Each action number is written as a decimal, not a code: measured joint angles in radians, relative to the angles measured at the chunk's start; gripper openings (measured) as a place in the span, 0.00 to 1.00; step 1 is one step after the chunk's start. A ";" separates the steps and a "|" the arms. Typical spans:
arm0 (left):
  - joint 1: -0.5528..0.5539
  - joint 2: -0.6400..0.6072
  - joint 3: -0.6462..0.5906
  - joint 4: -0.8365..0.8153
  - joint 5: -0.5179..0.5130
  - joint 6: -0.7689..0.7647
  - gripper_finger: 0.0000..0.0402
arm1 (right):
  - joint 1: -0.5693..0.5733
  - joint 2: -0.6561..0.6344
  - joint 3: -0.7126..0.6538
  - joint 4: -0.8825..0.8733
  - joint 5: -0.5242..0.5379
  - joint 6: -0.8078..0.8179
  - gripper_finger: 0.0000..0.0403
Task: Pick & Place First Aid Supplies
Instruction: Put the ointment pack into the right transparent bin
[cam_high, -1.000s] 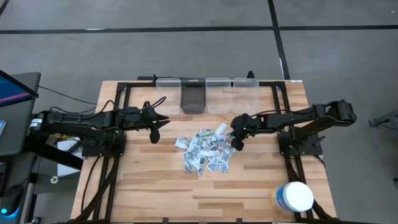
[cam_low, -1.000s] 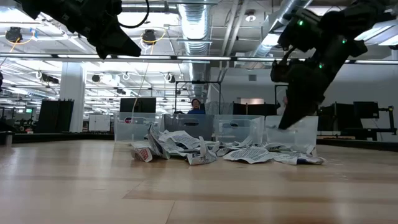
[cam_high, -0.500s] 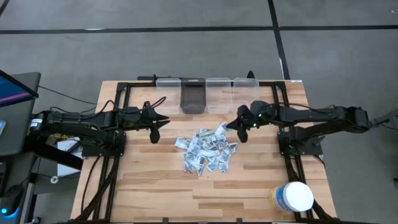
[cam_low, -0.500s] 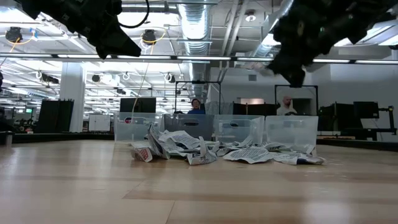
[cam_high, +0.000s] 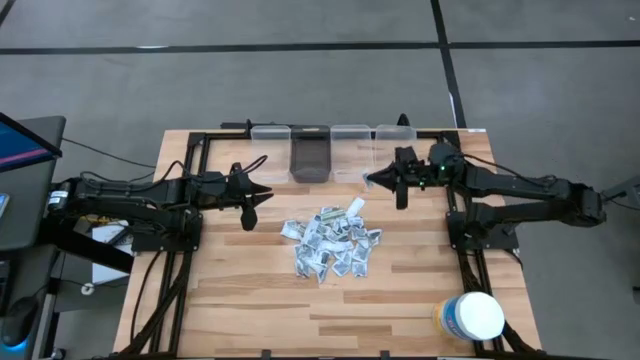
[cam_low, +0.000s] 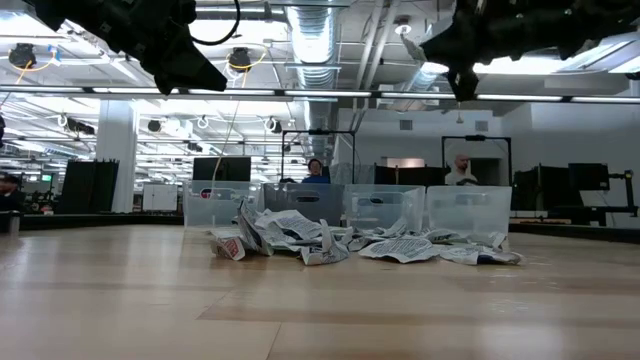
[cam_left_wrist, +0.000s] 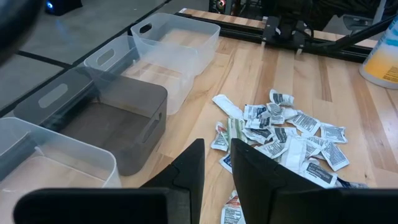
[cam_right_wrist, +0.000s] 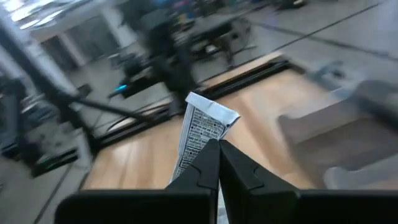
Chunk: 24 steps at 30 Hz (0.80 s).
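The first aid supplies (cam_high: 330, 240) lie in a loose pile of small white printed packets at the table's middle, also seen in the low view (cam_low: 350, 240) and the left wrist view (cam_left_wrist: 280, 134). My right gripper (cam_high: 372, 180) hovers high, just near of the clear bins, shut on one white printed packet (cam_right_wrist: 205, 127). My left gripper (cam_high: 262, 182) waits left of the pile, raised. Its fingers (cam_left_wrist: 193, 168) stand a little apart with nothing between them. My right gripper pinches one end of the packet (cam_right_wrist: 198, 155) between its two fingertips. The rest of the packet sticks out beyond the fingers, its free end (cam_right_wrist: 214, 113) creased. The fingers lie almost level, pointing toward the table's left. The packet is lifted clear of the table and pile.
A row of bins stands along the far edge: a clear one (cam_high: 270, 135), a dark one (cam_high: 310, 155) and two more clear ones (cam_high: 350, 145) (cam_high: 395, 142). A white round tub (cam_high: 470, 318) stands at the near right corner. People show in the room behind (cam_low: 318, 170).
My right gripper has risen from the pile's right end, staying shut on the packet. It has tipped from pointing down to almost level and swung toward the far edge, near the clear bins. The packet has been lifted clear of the pile.
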<state>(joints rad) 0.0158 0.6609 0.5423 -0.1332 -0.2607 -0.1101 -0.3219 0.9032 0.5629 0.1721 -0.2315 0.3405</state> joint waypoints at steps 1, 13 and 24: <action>0.000 0.000 0.000 0.000 0.000 0.000 0.19 | -0.016 -0.001 0.000 -0.003 0.024 -0.002 0.00; 0.000 0.000 0.000 0.005 0.001 0.000 0.19 | -0.203 0.001 0.000 -0.113 0.447 -0.163 0.00; 0.000 0.000 0.000 0.013 0.001 0.000 0.19 | -0.321 0.001 0.000 -0.456 0.531 -0.129 0.00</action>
<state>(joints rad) 0.0154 0.6609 0.5423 -0.1204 -0.2602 -0.1101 -0.6429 0.9047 0.5632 -0.2844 0.2992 0.2115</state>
